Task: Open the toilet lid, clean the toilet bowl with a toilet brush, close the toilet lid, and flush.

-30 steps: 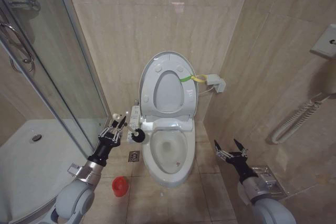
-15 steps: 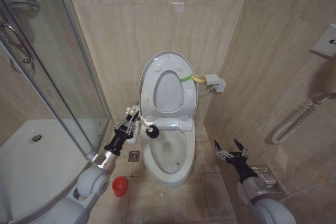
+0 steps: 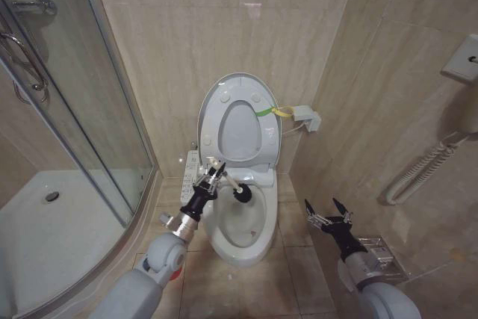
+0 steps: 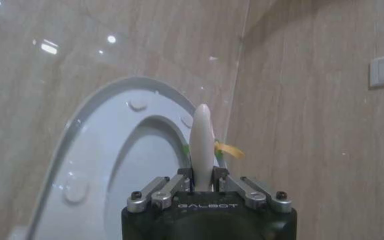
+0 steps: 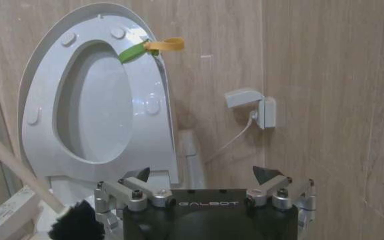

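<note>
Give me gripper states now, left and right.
Left gripper: shut on the toilet brush, over the toilet bowl.
Right gripper: open, holding nothing, parked to the right of the bowl.

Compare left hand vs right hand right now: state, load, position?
The left hand is shut on the toilet brush; the right hand is open with nothing in it. The left hand is over the rear rim of the toilet bowl, with the dark brush head above the basin; the right hand hangs to the bowl's right, above the floor, clear of it. Both point toward the raised toilet lid.
</note>
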Robot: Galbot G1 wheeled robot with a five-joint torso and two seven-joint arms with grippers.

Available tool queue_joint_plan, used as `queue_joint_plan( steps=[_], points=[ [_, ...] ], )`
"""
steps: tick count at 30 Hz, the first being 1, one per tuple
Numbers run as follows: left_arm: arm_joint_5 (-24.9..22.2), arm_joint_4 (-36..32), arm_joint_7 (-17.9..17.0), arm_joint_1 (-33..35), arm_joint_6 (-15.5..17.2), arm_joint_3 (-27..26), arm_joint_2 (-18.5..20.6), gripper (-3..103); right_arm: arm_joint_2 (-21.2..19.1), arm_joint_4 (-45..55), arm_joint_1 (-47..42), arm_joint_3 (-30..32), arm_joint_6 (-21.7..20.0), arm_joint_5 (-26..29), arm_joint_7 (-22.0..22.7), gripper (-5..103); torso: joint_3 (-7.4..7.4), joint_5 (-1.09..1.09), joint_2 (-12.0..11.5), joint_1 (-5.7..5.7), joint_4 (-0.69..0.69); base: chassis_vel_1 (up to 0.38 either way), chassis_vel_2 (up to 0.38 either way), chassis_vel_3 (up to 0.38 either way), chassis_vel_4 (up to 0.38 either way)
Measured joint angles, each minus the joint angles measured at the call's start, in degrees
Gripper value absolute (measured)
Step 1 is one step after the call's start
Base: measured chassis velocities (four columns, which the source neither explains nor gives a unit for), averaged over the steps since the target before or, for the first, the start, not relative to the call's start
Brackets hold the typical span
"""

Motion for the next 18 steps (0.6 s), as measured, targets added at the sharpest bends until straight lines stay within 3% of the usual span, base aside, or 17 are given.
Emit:
queue_joint_plan(
  steps=[18],
  points=[
    [2.11, 13.59, 2.0, -4.96, -3.92, 5.52, -5.89, 19, 0.0, 0.0, 0.0, 0.0, 0.0, 0.0, 0.0, 100, 0.0, 0.0, 0.0, 0.0, 0.01, 0.0, 0.0, 0.0, 0.0]
  ],
)
